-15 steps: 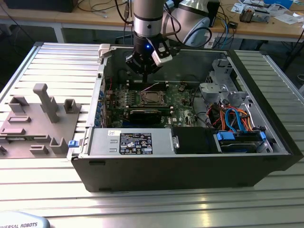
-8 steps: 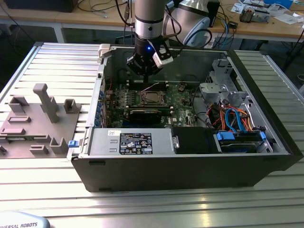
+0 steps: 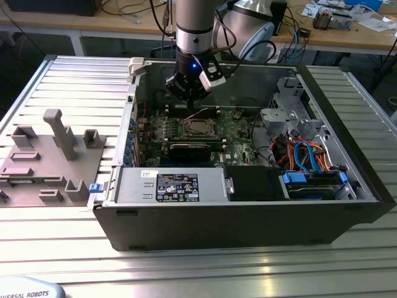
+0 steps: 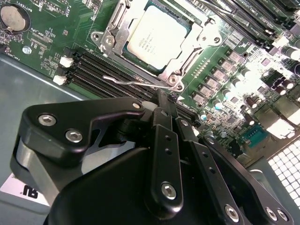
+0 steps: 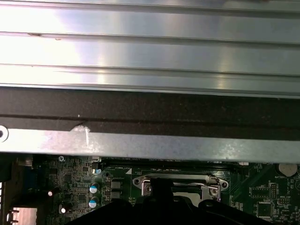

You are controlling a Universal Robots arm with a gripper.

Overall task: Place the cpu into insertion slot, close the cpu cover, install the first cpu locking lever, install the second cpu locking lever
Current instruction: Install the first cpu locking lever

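The cpu [image 4: 157,37], a square chip with a silver-grey top, lies in the insertion slot [image 3: 200,128] on the green motherboard. The cpu cover [image 4: 202,36], a silvery frame, is down flat around it. A thin wire locking lever [image 4: 133,80] runs along the socket's side nearest my gripper and stands a little off the board. My gripper [image 4: 164,99] hangs just above the socket's far edge in the exterior view [image 3: 189,87]. Its black fingers [image 4: 161,136] are shut together, tips right by the lever's end. I cannot tell whether they touch it.
The board sits deep in an open computer case [image 3: 248,217]. Black memory slots [image 4: 93,65] run beside the socket, and a long black card [image 3: 192,149] lies in front of it. A drive cage [image 3: 285,112] and cables stand at the exterior view's right, a grey fixture [image 3: 49,155] at its left.
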